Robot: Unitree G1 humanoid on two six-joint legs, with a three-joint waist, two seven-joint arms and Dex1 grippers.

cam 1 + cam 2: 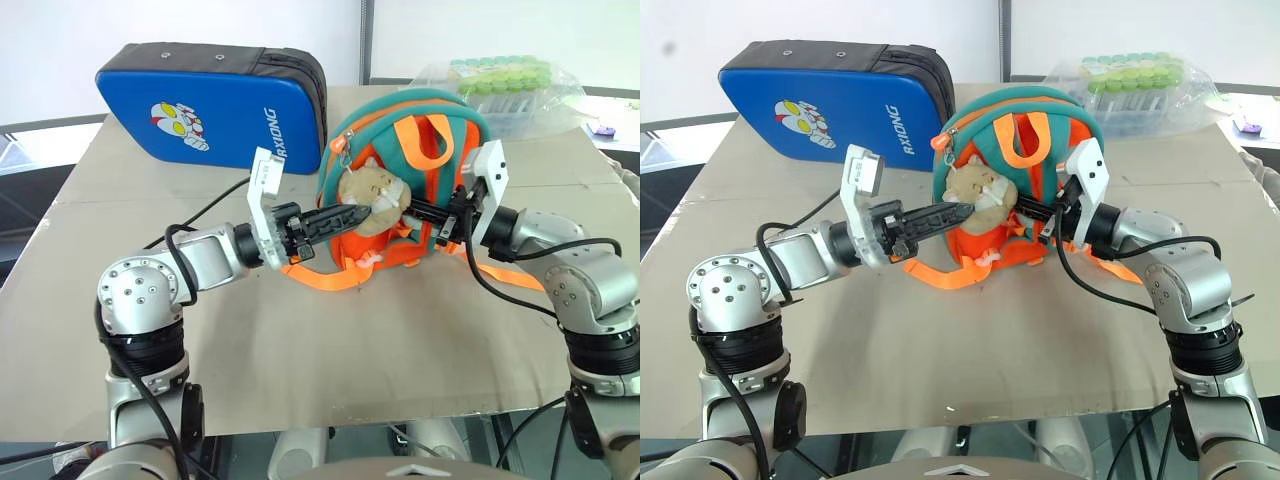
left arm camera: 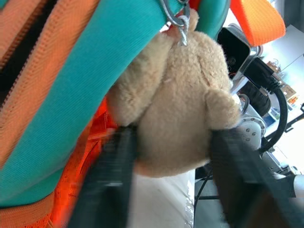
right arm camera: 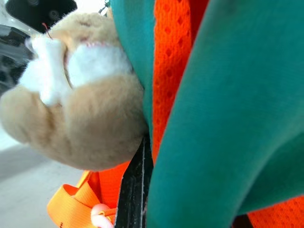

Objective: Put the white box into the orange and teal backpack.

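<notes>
The orange and teal backpack stands upright at the middle of the table, held between my two arms. A beige plush toy charm hangs on its front. My left gripper reaches in level from the left. In the left wrist view its blurred fingers sit on either side of the plush toy, pressing its lower part. My right gripper comes in from the right and is shut on the backpack's fabric. In the right wrist view one black finger lies against the teal and orange cloth. The white box is out of view.
A big blue padded case with a cartoon figure stands at the back left, close behind the backpack. A clear plastic bag of green-capped tubes lies at the back right. The table is covered in brown cardboard. Loose orange straps trail in front.
</notes>
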